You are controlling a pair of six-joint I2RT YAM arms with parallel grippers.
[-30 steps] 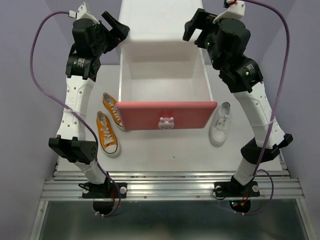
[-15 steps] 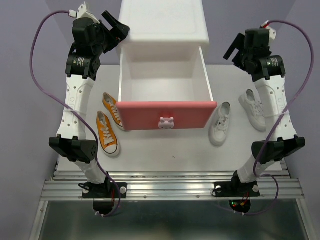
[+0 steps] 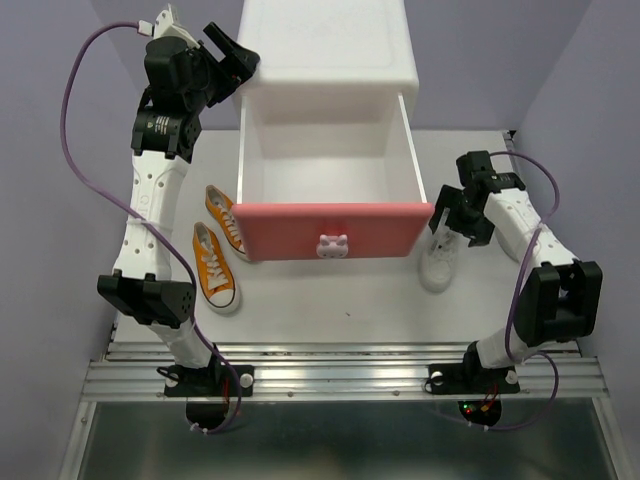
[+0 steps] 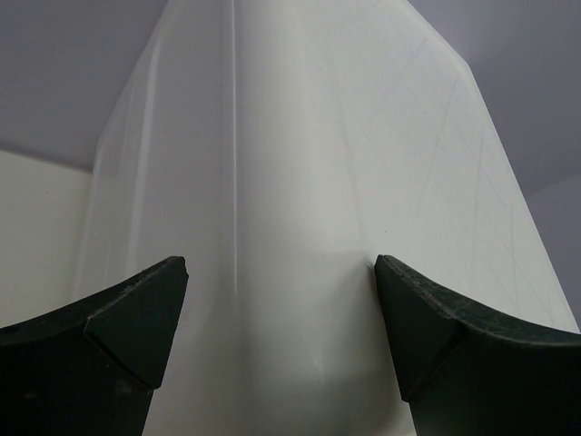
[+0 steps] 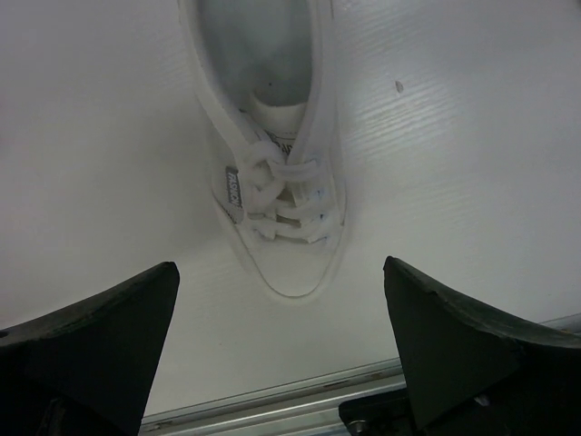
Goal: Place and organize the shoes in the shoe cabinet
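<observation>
While the shoes within my view lie on the table [image 3: 330,300] rather than inside, the shoe cabinet [image 3: 328,45] stands at 12 o'clock on the top camera, its upper drawer [image 3: 330,165] pulled out toward 6 o'clock. The pink drawer front [image 3: 300,230] carries a bunny knob [image 3: 332,245] at its middle.

I count two orange sneakers [image 3: 228,222] at 9 o'clock of that front. They lie side by side, and the nearer-in one is just beside the drawer's left corner. One white sneaker [image 3: 440,262] lies at 3 o'clock of the front, toe toward 6 o'clock.

My right gripper [image 3: 447,215] sits over that sneaker's laces. On its wrist feed the jaws of the right gripper [image 5: 280,272] are spread wide. The white sneaker [image 5: 272,182] is centred between them, untouched, with its laces plain to see. I cannot tell how high above it the fingers are.

My left gripper [image 3: 232,55] is up at 11 o'clock, against the cabinet's upper left corner. Its wrist camera shows the left gripper [image 4: 281,272] with jaws apart, one on either side of a vertical corner of the shoe cabinet [image 4: 300,136]. Whether they touch it I cannot tell.
</observation>
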